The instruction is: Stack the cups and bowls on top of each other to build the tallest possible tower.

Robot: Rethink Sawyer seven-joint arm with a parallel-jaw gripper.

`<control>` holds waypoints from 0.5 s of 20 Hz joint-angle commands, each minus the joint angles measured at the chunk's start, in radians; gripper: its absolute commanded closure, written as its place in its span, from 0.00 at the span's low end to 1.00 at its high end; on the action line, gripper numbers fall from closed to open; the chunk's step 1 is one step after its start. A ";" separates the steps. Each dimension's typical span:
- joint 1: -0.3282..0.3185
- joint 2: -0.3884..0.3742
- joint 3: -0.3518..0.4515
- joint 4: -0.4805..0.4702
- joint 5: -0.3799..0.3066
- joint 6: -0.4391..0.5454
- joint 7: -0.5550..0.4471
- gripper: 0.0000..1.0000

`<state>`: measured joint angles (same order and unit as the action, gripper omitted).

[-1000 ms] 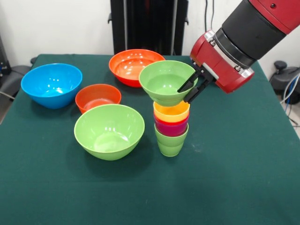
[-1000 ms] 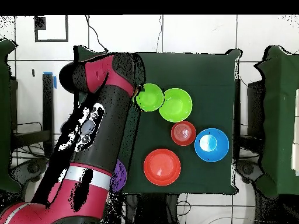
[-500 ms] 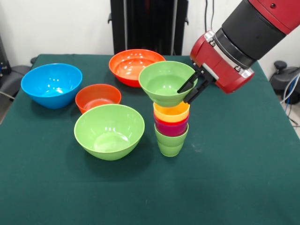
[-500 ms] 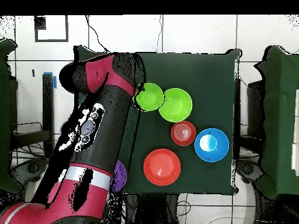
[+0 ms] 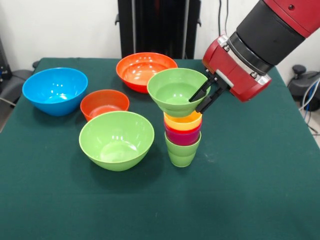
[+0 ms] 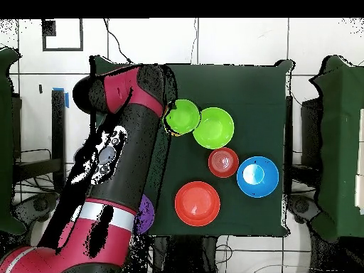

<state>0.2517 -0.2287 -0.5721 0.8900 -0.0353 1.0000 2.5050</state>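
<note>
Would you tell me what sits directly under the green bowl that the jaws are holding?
Under the green bowl is a yellow cup nested in red and green cups. The bowl hides the yellow cup's inside.

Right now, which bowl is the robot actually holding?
Find the column of stacked cups at the green table's middle. The light green bowl sits atop it, its rim pinched by the tool; the other green bowl rests on the cloth.
</note>
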 commanded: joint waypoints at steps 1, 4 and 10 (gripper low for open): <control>0.011 0.062 0.061 0.061 -0.068 -0.048 0.030 1.00; 0.011 0.065 0.060 0.059 -0.066 -0.047 0.037 1.00; 0.012 0.072 0.056 0.045 -0.061 -0.033 0.047 1.00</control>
<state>0.2517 -0.2235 -0.5728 0.8900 -0.0353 0.9998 2.5050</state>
